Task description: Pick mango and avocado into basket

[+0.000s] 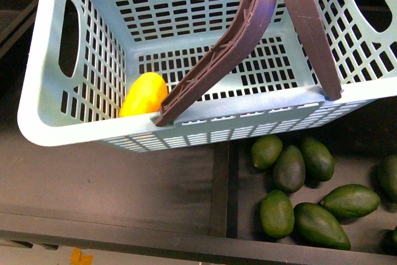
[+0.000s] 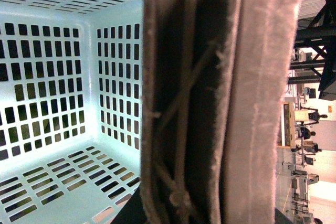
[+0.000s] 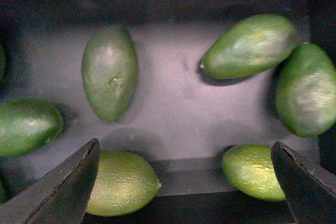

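The pale turquoise basket (image 1: 80, 130) hangs high in the front view with its brown handles (image 1: 239, 41) swung up. The yellow-orange mango (image 1: 144, 94) lies inside it in the near left corner. My left gripper (image 2: 205, 216) is shut on the basket's handle (image 2: 210, 103), which fills the middle of the left wrist view. Several dark green avocados (image 1: 289, 169) lie in a dark bin below the basket, at the lower right. My right gripper (image 3: 186, 182) hovers open over the avocados (image 3: 110, 80), its dark fingertips (image 3: 68, 184) wide apart, touching none.
A dark divider (image 1: 223, 184) separates the avocado bin from a dark compartment (image 1: 111, 184) to its left. Two paler, rough-skinned green fruits (image 3: 123, 182) lie against the avocado bin's edge, between the right gripper's fingers. Distant room fittings (image 2: 307, 119) show past the handle.
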Available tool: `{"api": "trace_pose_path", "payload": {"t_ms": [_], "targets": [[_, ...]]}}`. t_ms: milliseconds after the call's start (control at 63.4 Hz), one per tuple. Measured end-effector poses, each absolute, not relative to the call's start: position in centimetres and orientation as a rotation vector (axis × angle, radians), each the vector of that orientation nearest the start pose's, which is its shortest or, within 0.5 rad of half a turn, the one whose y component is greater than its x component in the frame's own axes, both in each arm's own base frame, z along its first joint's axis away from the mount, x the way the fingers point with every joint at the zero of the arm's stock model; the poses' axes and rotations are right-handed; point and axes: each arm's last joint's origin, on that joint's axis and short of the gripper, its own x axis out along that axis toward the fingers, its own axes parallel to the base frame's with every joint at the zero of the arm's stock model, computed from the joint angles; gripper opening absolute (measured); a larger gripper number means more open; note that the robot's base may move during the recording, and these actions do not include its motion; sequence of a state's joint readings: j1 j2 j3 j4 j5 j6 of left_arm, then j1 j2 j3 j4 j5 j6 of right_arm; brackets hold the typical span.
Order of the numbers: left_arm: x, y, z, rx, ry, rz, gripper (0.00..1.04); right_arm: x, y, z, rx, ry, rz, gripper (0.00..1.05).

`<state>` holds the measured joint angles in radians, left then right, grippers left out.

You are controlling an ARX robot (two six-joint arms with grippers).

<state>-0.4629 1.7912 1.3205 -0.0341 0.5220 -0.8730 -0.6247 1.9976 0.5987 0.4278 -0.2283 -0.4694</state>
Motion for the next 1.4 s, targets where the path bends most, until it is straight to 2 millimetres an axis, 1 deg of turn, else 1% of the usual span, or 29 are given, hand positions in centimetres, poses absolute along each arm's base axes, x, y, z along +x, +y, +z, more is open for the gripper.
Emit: {"api": "trace_pose_path", "payload": {"t_ms": [63, 110, 268, 473, 583, 788, 1056, 1277, 1403], "targets": [[35.6, -19.4, 25.9, -0.797, 0.911, -0.671, 0.14, 23.7, -16.2, 2.5, -0.05, 0.963, -0.116, 0.96], [35.6, -19.4, 25.9, -0.797, 0.911, -0.671, 0.14, 24.2, -16.2, 1.5, -0.072, 0.983, -0.086, 0.96], [35.6, -19.4, 25.9, -0.796, 0.911, -0.672, 0.14, 25.3, -15.3, 0.0, -0.062, 0.992, -0.007, 0.96], [35.5, -19.5, 25.9, -0.797, 0.913, -0.674, 0.14, 27.2, -14.6, -1.7, -0.038, 0.995, 0.012, 0.96], [35.5, -19.4, 25.9, -0.795, 0.91, -0.671, 0.14, 28.7, -14.2, -2.8, -0.005, 0.991, 0.009, 0.96], [35.5, -19.4, 25.9, -0.797, 0.912, -0.673, 0.14, 30.6, -13.5, -4.2, 0.027, 0.995, 0.008, 0.96], [35.5, -19.4, 25.9, -0.797, 0.912, -0.674, 0.14, 32.8, -13.0, -5.5, 0.041, 0.999, 0.004, 0.96], [35.5, -19.4, 25.9, -0.797, 0.911, -0.672, 0.14, 33.8, -12.5, -6.7, 0.05, 1.015, 0.007, 0.96], [35.5, -19.4, 25.9, -0.797, 0.912, -0.672, 0.14, 34.2, -12.3, -7.1, 0.054, 1.017, 0.01, 0.96]]}}
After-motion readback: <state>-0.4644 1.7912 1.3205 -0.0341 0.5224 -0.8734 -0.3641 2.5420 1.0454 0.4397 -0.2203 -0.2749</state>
